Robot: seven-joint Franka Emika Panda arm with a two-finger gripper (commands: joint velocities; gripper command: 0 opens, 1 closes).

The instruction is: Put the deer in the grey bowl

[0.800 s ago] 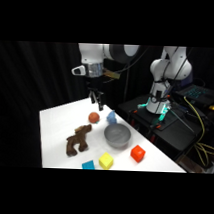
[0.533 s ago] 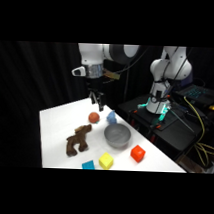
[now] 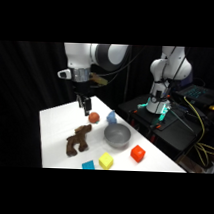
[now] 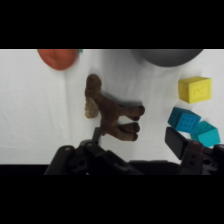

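**So, deer pickup: lining up the grab**

Side view first, with the grey bowl point(image 3: 117, 136) as my landmark. The deer point(image 3: 78, 141) lies on its side on the white desk point(image 3: 57, 121) just beside the bowl, on the side away from the arm's base, not touching it. The tool point(image 3: 86, 108) hangs above the desk, up behind the deer, holding nothing. An orange-red ball point(image 3: 93, 117) and a small blue object point(image 3: 111, 116) sit behind the bowl; a red cube point(image 3: 138, 153) and a yellow cube point(image 3: 105, 160) sit in front of it.

Wrist view: the bowl point(image 4: 167, 56) pokes in at the top edge, and the deer point(image 4: 111, 111) lies below it, mid-picture, apart from it. The tool point(image 4: 137, 142) looks spread wide, one finger point(image 4: 178, 145) right of the deer's legs, the other at the left, nothing between them yet. The yellow cube point(image 4: 195, 89) and teal cubes point(image 4: 192, 127) are just right of the deer.

My take: come straight down centred on the torso, not the legs, and keep that right finger off the teal cubes before closing. It looks soft, so squeeze firmly.
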